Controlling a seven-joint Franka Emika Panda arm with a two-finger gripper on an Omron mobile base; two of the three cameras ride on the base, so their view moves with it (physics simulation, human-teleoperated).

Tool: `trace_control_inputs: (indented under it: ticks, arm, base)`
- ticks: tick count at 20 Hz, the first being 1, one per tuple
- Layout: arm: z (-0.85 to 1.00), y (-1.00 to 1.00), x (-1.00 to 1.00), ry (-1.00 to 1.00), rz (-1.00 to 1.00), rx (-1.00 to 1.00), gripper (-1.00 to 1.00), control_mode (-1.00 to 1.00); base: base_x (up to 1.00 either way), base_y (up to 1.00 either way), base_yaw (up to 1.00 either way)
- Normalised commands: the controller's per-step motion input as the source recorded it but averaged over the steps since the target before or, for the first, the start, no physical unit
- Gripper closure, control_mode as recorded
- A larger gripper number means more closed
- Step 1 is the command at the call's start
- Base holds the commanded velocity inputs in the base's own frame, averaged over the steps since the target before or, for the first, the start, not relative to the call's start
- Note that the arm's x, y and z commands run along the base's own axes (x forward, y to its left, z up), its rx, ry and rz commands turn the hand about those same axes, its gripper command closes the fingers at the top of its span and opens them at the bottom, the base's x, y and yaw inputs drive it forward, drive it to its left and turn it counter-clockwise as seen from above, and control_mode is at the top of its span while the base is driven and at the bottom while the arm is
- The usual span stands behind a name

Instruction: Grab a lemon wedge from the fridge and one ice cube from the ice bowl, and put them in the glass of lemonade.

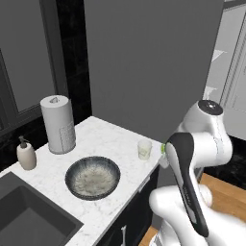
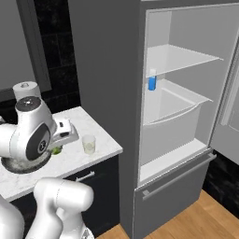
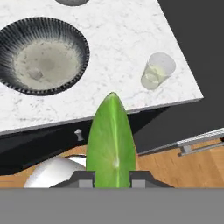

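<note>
Soap bottle (image 1: pixel 26 154): beige, far left on the table (image 1: pixel 110 139), beside the dark sink (image 1: pixel 29 216). Not yours to touch.

Paper towel roll (image 1: pixel 58 124): upright, behind the bowl.

Ice bowl (image 1: pixel 92 177): dark rim, pale speckled inside, near the table's front edge. In the hand view you can make out one small pale lump in it, possibly the ice cube; too faint to be sure.

Glass of lemonade (image 1: pixel 144 149): clear tumbler, upright, to the right of the bowl, close to the table's right edge.

Hand (image 3: pixel 112 174): closed on the lemon wedge (image 3: pixel 111 138), which stands up between the fingertips. The hand is off the table's front edge, short of the glass.

Fridge (image 2: pixel 177 116): door open, a blue bottle (image 2: pixel 152 80) on a shelf.

Risks, as you judge them: the glass mouth is small, so releasing off-centre would drop the wedge onto the table or floor. The glass sits near the edge; a nudge from the hand could tip it over.
</note>
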Motion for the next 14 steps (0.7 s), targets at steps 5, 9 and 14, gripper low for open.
trace_control_inputs:
  ticks: [5, 9, 14]
  arm:
    - [0.01, 0.06, 0.00, 0.00, 0.40, -0.44, 1.00, -1.00]
    - [0.03, -0.01, 0.00, 0.00, 0.32, -0.40, 1.00, -1.00]
    - [0.03, -0.25, 0.07, 0.00, 0.36, -0.23, 1.00, -1.00]
  base:
    - [0.00, 0.00, 0.00]
    - [0.00, 0.00, 0.00]
    - [0.00, 0.00, 0.00]
